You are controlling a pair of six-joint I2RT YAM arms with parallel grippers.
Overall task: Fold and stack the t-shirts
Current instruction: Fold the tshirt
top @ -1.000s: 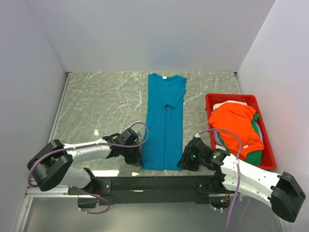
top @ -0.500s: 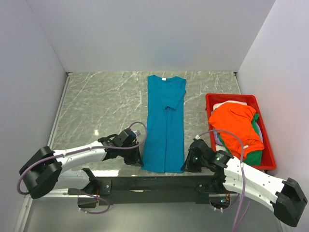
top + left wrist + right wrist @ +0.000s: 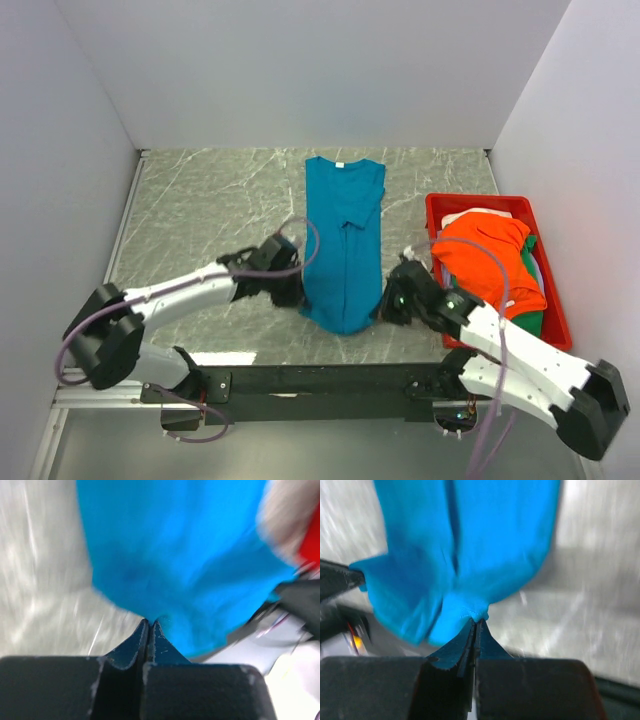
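Note:
A teal-blue t-shirt lies lengthwise on the marble table, sleeves folded in, white neck label at the far end. Its near hem is lifted and sags between both grippers. My left gripper is shut on the hem's left corner, seen as blue cloth pinched at the tips in the left wrist view. My right gripper is shut on the right corner, with the cloth bunched at its tips. An orange t-shirt lies heaped on green and white ones in the bin.
A red plastic bin stands at the right of the table and holds the other shirts. Grey walls close in the left, back and right sides. The black base rail runs along the table's near edge.
The right gripper has shut on the hem's right corner. Both grippers have lifted the near hem and carried it away from the table's near edge, so the shirt looks shorter.

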